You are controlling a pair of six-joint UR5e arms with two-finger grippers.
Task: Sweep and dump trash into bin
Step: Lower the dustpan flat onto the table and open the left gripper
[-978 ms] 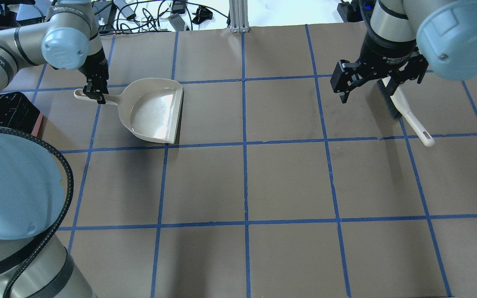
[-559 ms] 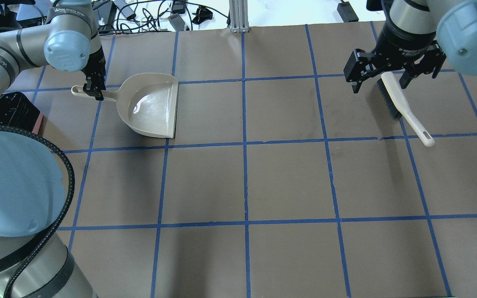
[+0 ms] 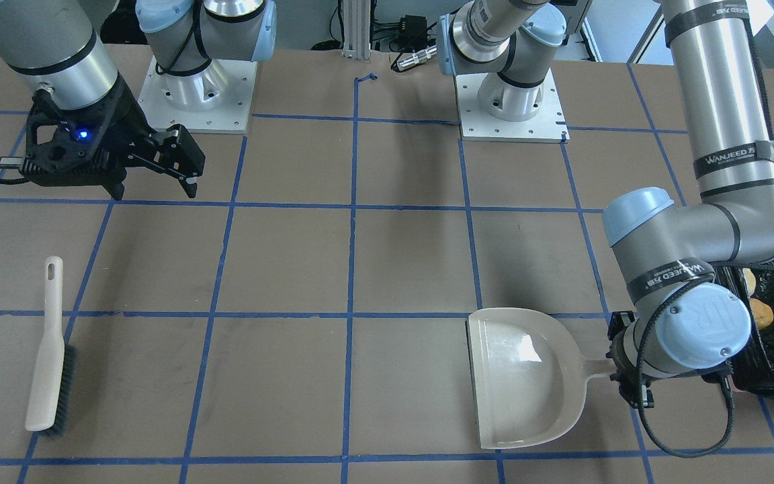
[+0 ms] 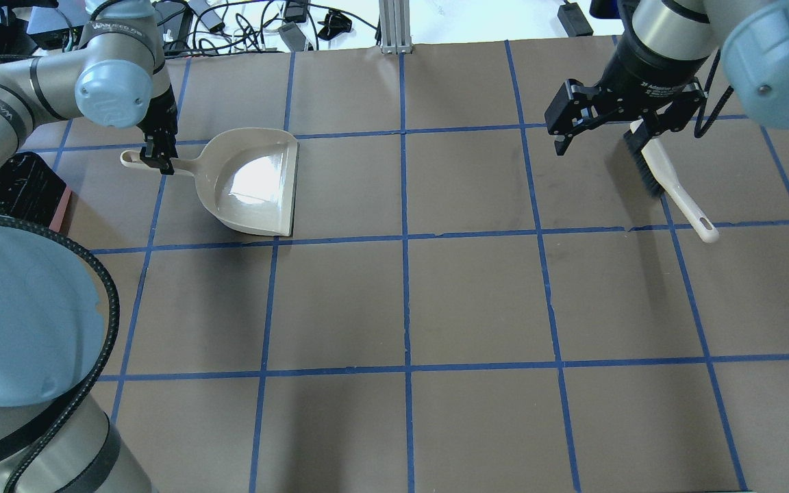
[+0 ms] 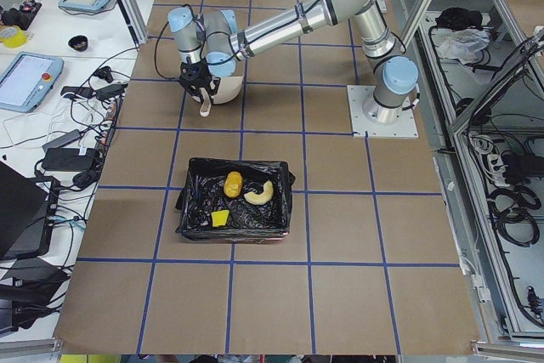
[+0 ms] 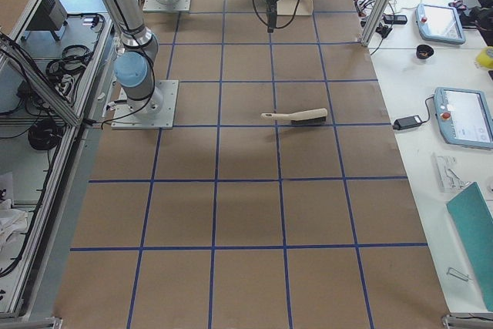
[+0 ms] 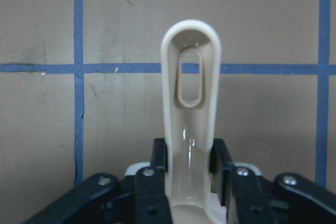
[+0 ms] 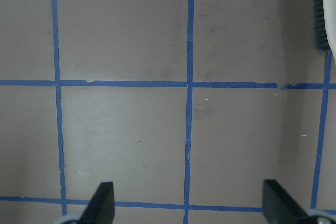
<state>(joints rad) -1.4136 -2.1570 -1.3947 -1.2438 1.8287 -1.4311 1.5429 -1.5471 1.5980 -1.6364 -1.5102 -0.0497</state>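
Note:
The trash lies in the pink bin lined with a black bag: an orange lump, a tan croissant piece and a yellow wedge. The bin also shows at the overhead view's left edge. My left gripper is shut on the handle of the beige dustpan, which is empty and sits level, low at the table; the wrist view shows the gripper clamping the handle. My right gripper is open and empty, hovering high over bare table beside the brush.
The brush lies flat on the brown gridded table, apart from the right gripper. Cables and devices lie beyond the far table edge. The arm bases stand at the robot side.
The dustpan shifted slightly and levelled in my left gripper. My right gripper drifted right, then back left, still open.

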